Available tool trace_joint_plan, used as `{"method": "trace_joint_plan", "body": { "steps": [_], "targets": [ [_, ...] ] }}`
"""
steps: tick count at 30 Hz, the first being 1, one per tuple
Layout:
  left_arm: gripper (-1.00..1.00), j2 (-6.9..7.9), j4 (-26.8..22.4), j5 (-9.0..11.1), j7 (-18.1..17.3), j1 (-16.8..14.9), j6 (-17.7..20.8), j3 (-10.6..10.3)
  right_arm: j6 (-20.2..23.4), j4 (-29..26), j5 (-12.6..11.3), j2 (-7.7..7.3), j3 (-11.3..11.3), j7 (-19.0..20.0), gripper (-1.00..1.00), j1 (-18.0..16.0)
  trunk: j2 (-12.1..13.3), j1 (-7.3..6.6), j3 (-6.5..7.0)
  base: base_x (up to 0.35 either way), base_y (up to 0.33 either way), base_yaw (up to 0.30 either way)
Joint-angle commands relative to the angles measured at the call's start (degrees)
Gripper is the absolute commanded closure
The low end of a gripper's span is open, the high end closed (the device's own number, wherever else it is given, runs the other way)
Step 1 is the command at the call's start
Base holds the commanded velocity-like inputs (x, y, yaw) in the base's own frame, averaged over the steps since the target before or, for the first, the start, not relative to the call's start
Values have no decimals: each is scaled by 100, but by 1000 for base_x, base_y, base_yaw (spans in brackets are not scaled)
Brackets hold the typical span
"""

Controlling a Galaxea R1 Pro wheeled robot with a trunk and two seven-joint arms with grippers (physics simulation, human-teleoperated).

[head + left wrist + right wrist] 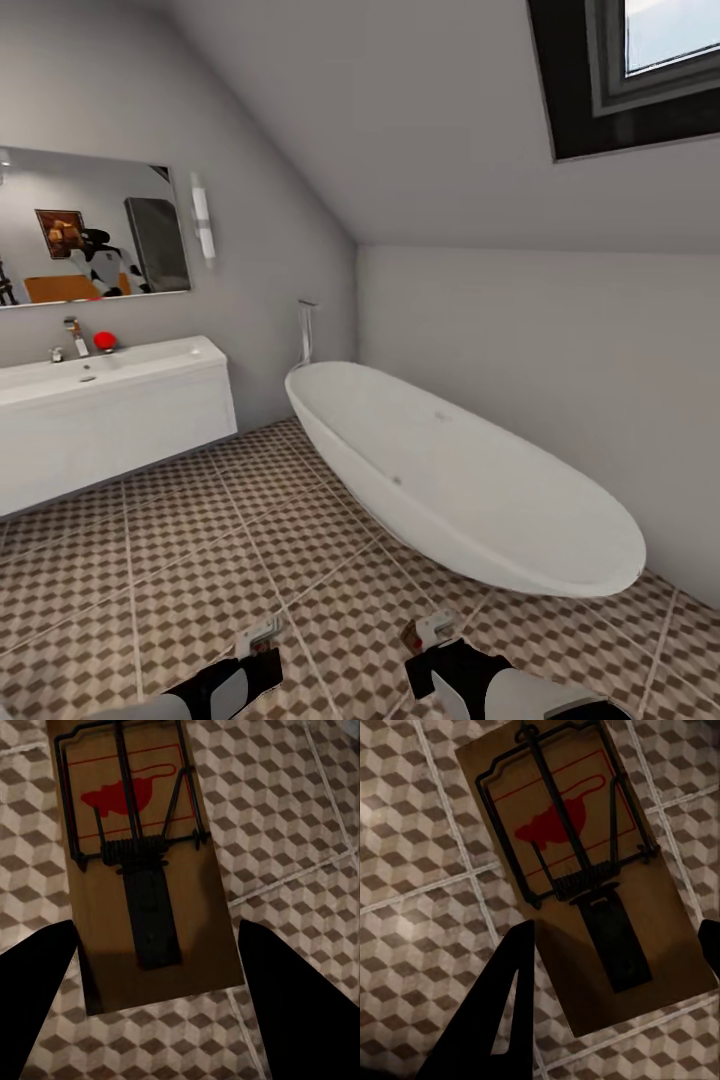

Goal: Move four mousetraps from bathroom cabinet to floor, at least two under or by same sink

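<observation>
Wrist views: a mousetrap [142, 862] pinched by its plain end in the left gripper [157, 967], jaws closed about the board's width; likewise a second mousetrap [577, 877] clamped by its near end in the right gripper [615, 960], both carried above the bathroom floor [200, 540]. Judged light, stiff and thin, liable to twist in a narrow pinch, with sprung wire best left alone, so best held by the bare wood edges. Actual finger contact hidden under the boards; sink [110, 375] partly cut off.
</observation>
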Motion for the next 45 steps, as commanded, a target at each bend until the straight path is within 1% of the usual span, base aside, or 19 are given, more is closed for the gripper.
{"method": "trace_joint_plan", "body": {
  "steps": [1, 14, 35, 45],
  "targets": [
    [100, 0, -4, 53, 8, -4, 21, -48, 19, 9, 55, 2, 16, -15, 100, -6, -3, 3, -6, 325, 0, 233],
    [100, 0, -4, 56, 8, -4, 13, -48, 19, 9, 49, 2, 12, -15, 100, -6, -3, 3, -6, 325, 0, 286],
    [100, 0, -4, 58, 8, -4, 13, -48, 19, 9, 47, 2, 19, -15, 100, -7, -3, 3, -6, 325, 0, 22],
    [100, 0, -4, 61, 8, -4, 13, -48, 19, 4, 42, 2, 12, -15, 100, -7, -3, 3, -6, 325, 0, 241]
  ]
}}
